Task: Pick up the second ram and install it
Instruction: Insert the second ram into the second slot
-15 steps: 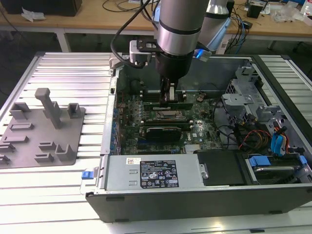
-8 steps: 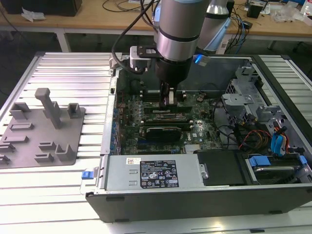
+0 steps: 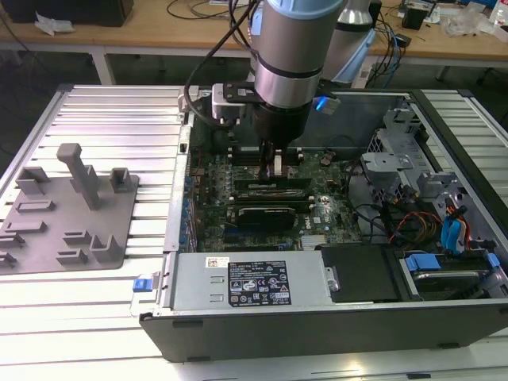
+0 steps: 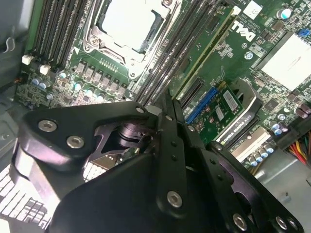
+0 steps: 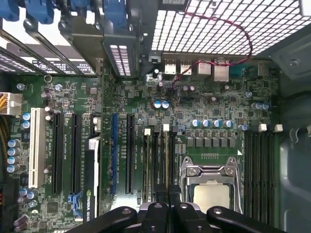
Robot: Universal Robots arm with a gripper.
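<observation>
**Second ram in its slot, my fingertips at its middle**

The second ram (image 4: 206,47) stands on edge in a slot just beside the processor socket (image 4: 129,22), inside the open computer case (image 3: 317,325). My gripper (image 4: 164,104) is down in the case, fingers drawn together at the stick's middle; I cannot tell whether they pinch it. White lettering marks the motherboard (image 4: 228,53) beside the stick. A white sticker (image 3: 259,283) with black print sits on the metal box inside. The grey holder tray (image 3: 63,214) lies outside, toward the exterior view's left.
</observation>
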